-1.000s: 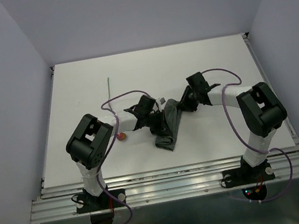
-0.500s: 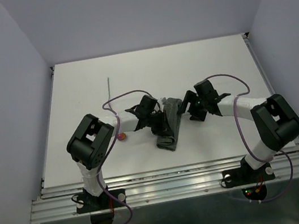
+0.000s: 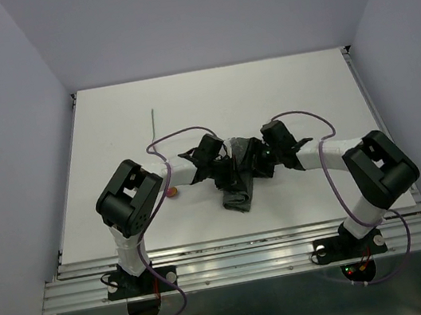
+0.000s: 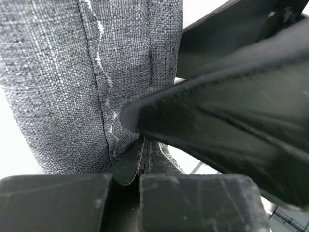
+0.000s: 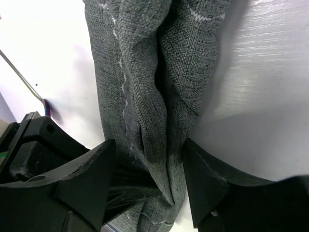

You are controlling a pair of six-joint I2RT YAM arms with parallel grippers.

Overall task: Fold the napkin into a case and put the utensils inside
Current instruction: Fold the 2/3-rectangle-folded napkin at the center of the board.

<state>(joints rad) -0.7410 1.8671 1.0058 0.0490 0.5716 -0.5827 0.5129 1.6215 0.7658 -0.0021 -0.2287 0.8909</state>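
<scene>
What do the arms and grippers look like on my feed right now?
Both arms match: the left arm and right arm have bulky black joint housings, white link tubes and a looping purple cable each. The left gripper and right gripper are matte black, with broad wedge-shaped fingers.

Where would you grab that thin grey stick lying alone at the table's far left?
Around the middle of the thin grey stick, coming down from above with the jaws set across its width. It lies flat on the white table, running roughly near to far, with nothing touching it, so probably only its long sides offer a hold.
</scene>
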